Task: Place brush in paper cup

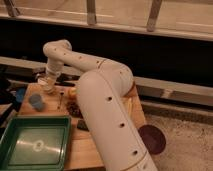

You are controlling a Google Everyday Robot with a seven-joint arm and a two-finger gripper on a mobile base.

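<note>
Most of the reach looks done, as far as can be judged: the gripper [48,80] hangs at the far left corner of the table [87,147], and the cup [47,88] sits directly under it, so close that the two seem to touch or nearly so. The gripper is shut, but whether it is clenched on something cannot be told, since the wrist and the pale cup run together there. The brush cannot be picked out for sure. A dark slim shape lies just right of the gripper at the table's back edge, but it could equally be something else, and nothing dark clearly stands up out of the cup. So the drop itself reads as not yet confirmed. What seems left is to let the brush go into the cup, if it is held, and then lift away without tipping the cup. A blue cup [36,101] stands near, below the gripper toward the camera, a fork [60,100] lies just right of that, and a green tray [10,125] sits well below both.
</note>
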